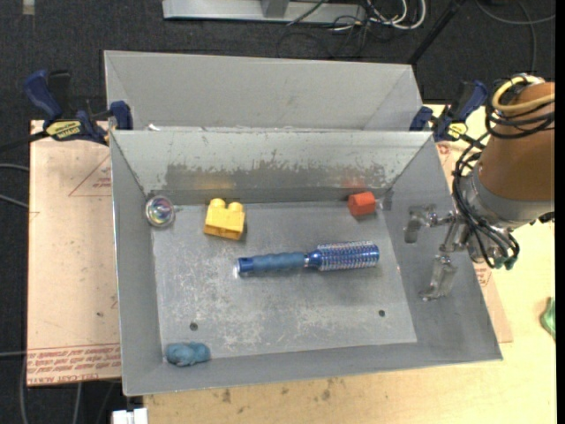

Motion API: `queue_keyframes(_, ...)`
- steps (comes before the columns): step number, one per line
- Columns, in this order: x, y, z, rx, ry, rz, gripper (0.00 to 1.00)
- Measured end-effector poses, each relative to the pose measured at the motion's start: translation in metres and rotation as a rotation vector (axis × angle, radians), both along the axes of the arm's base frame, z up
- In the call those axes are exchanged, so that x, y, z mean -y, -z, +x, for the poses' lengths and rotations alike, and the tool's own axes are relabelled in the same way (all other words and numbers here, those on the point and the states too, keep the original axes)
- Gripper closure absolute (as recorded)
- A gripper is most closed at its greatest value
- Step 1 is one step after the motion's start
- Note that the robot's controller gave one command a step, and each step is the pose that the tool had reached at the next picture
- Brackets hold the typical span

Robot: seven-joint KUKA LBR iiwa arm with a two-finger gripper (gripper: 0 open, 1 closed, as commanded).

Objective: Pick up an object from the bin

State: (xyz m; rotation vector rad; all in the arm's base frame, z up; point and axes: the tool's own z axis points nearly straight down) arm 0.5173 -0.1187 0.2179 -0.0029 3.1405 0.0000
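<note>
1. Grey sheet-metal bin (265, 325): scuffed floor, sloped walls.
2. My pincer (421, 259): spread wide, empty, over the right wall. I judge the reach not yet begun.
3. Blue plastic hairbrush (309, 260): mid-floor, smooth handle, bristled head nearest the pincer. I count it the likeliest pick; it needs a move inward, then a descent across the handle.
4. Yellow studded plastic brick (224, 219).
5. Blue soft-looking lump (187, 353).
6. Small red block (361, 203).
7. Shiny ball (160, 210).
</note>
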Motion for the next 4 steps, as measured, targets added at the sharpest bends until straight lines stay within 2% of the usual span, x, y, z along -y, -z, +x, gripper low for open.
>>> queue_keyframes(1, -0.039, 0.119, 0.039, -0.002, -0.184, 0.002, 0.00)
queue_keyframes(2, -0.094, 0.138, 0.120, 0.005, -0.405, 0.002, 0.00)
queue_keyframes(3, -0.092, 0.138, 0.119, 0.002, -0.403, 0.001, 1.00)
queue_keyframes(4, -0.103, 0.006, 0.114, 0.010, -0.411, -0.002, 1.00)
